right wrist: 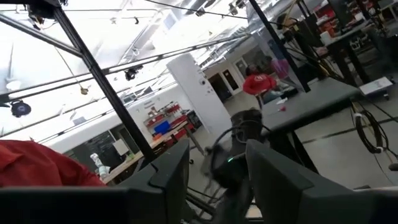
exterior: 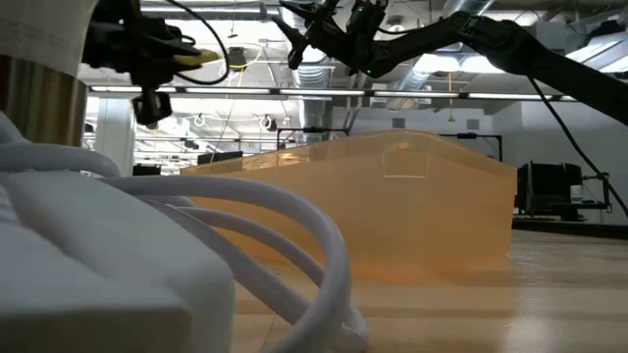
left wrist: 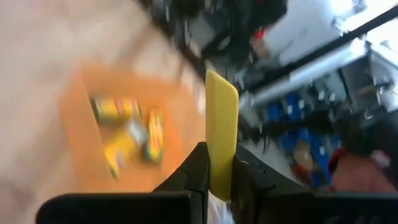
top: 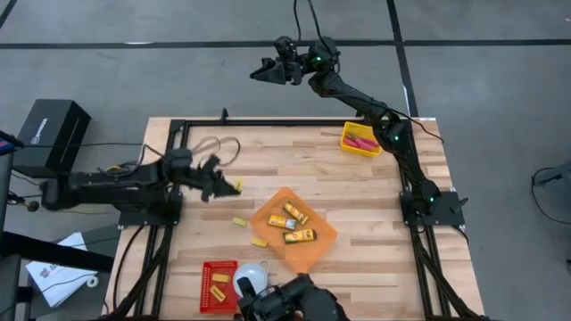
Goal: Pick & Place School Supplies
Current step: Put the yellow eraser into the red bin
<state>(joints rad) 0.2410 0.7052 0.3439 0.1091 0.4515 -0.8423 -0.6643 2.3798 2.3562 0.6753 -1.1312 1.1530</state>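
Sorting was partly done: three packets [top: 294, 223] lay in the orange tray [top: 317, 248] at centre, scissors [top: 359, 141] in the yellow bin [top: 344, 143] upper right. Two yellow blocks [top: 240, 222] remained on the bench [top: 294, 160], which had open room around them. The left claw [top: 225, 185] pinched a yellow block [left wrist: 221, 137]; the right claw [top: 265, 73], jaws apart and empty, hung beyond the bench's far edge.

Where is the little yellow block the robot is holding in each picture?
High view: the yellow block sits in the left gripper, left of the orange tray.
Low view: the block shows top left, pinched by that gripper.
Left wrist view: the block stands in the middle, between the dark fingers.
Right wrist view: not in it.
Shared landmark: the orange tray, in all but the right wrist view.
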